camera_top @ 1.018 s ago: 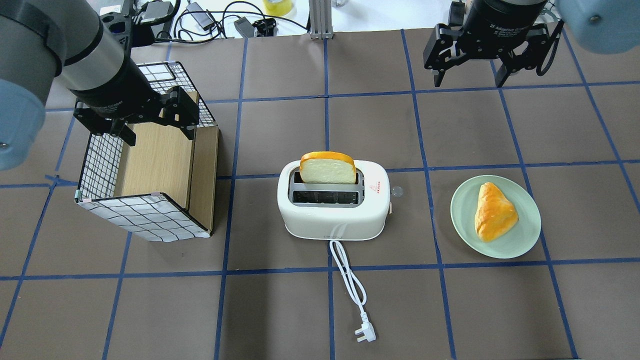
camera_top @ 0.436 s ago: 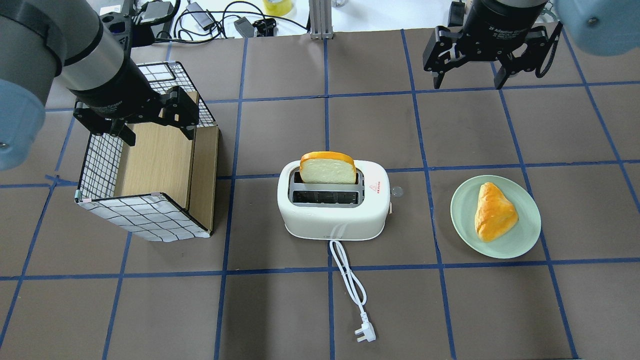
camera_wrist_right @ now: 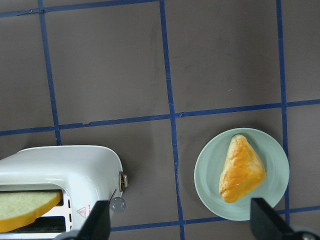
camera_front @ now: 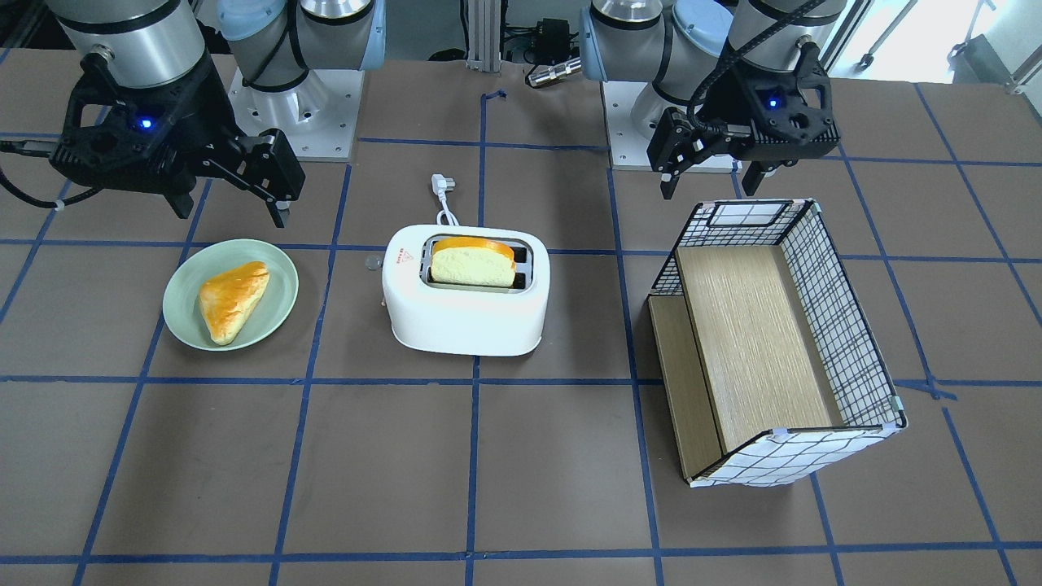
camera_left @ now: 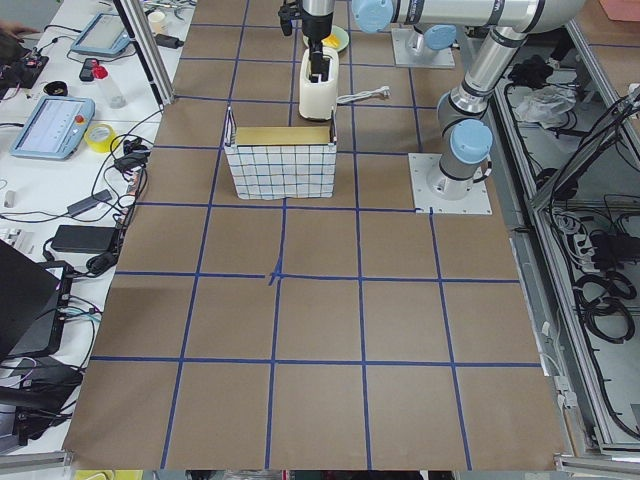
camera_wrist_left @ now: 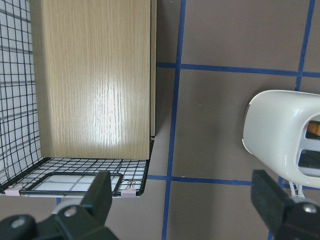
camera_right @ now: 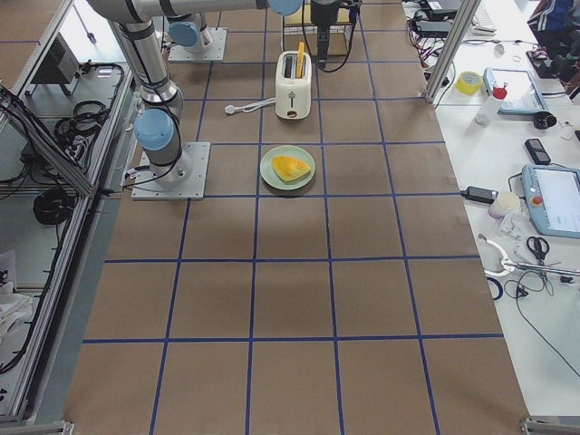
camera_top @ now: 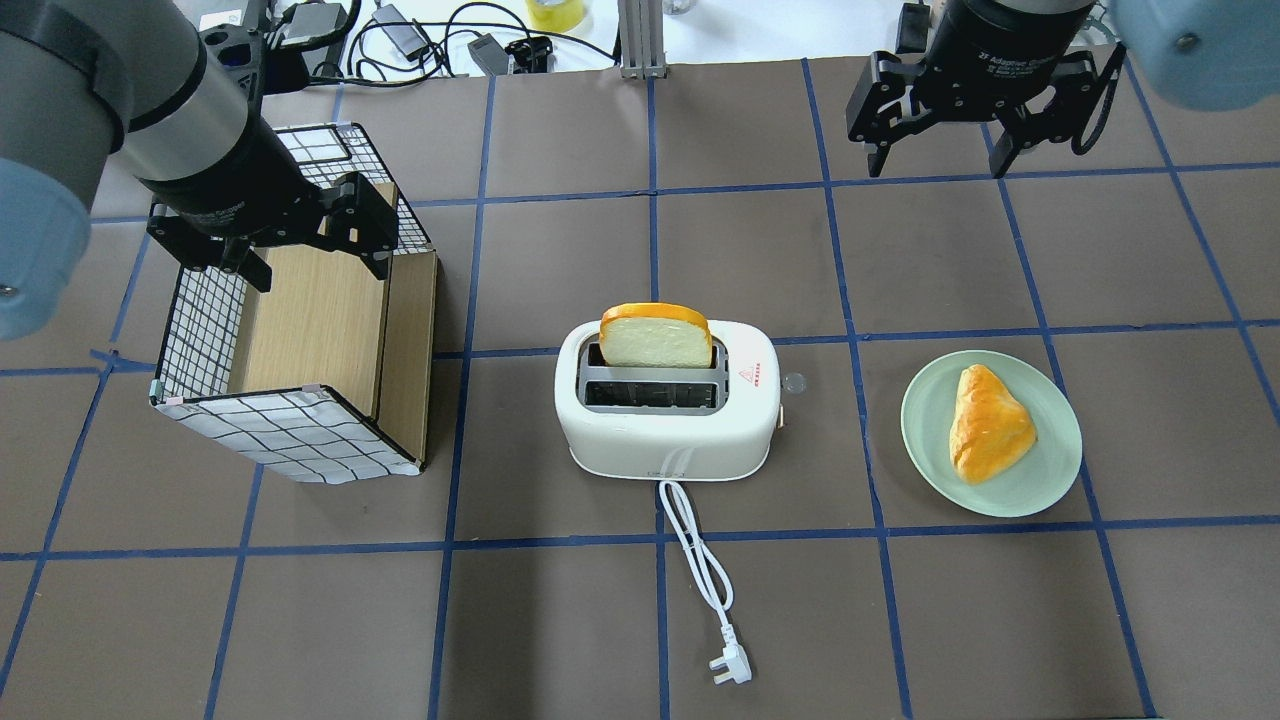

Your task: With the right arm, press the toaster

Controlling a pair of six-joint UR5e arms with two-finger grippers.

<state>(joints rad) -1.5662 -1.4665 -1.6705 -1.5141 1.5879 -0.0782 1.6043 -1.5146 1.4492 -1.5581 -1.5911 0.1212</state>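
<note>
The white two-slot toaster [camera_top: 665, 425] stands mid-table with a bread slice [camera_top: 655, 338] upright in its far slot. Its cord and plug [camera_top: 730, 668] trail toward the robot. Its small side lever [camera_wrist_right: 122, 181] faces the plate side. My right gripper [camera_top: 937, 160] is open and empty, hovering well beyond and to the right of the toaster; it also shows in the front-facing view [camera_front: 229, 210]. My left gripper [camera_top: 320, 272] is open and empty above the basket's far end. The toaster also shows in the front-facing view [camera_front: 464, 321].
A wire-grid basket [camera_top: 300, 435] with a wooden floor lies left of the toaster. A green plate [camera_top: 925, 425] holding a pastry [camera_top: 988, 423] sits to the toaster's right. A small clear disc [camera_top: 794, 381] lies beside the toaster. Cables and devices lie past the far edge.
My right gripper has stayed over the far right of the table. The left arm, toaster and bread have not moved.
</note>
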